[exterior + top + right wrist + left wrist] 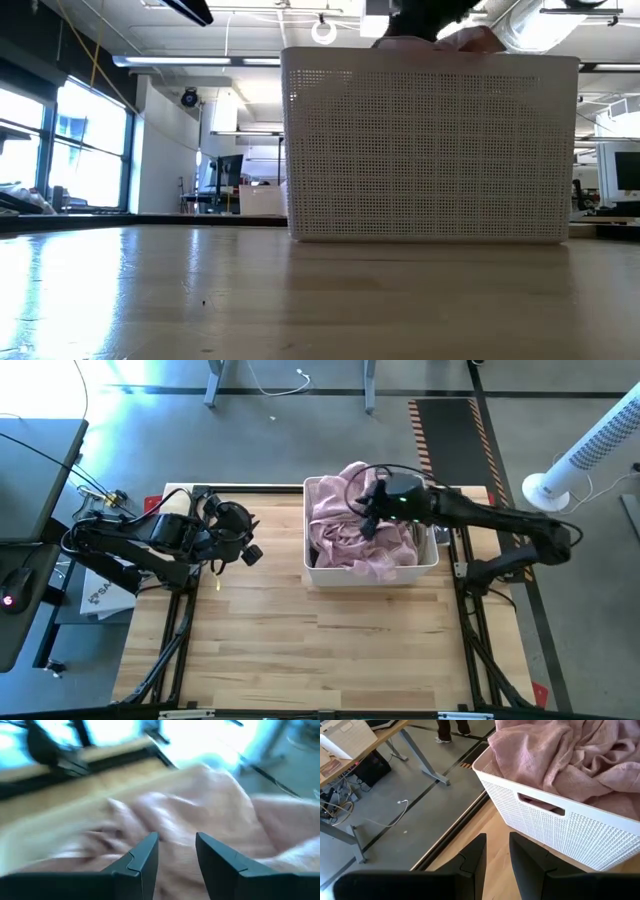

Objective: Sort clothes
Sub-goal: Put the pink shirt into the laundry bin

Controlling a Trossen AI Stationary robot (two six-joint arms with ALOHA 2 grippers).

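A light pink garment (345, 525) fills the white lattice basket (370, 574) at the table's far middle and heaps above its rim; it also shows in the left wrist view (560, 755) and the low view (480, 40). My right gripper (370, 520) is open just above the pink heap (200, 795), fingers slanting left and a little down over the basket. My left gripper (250, 550) is open and empty to the left of the basket (560, 830), above the table's far left part. The black, olive-brown and khaki garments hardly show.
The basket's near wall (430, 150) stands upright on the wooden table. Bare wood (320, 650) lies between the basket and the near edge. A white fan (580, 460) stands on the floor beyond the table's right edge.
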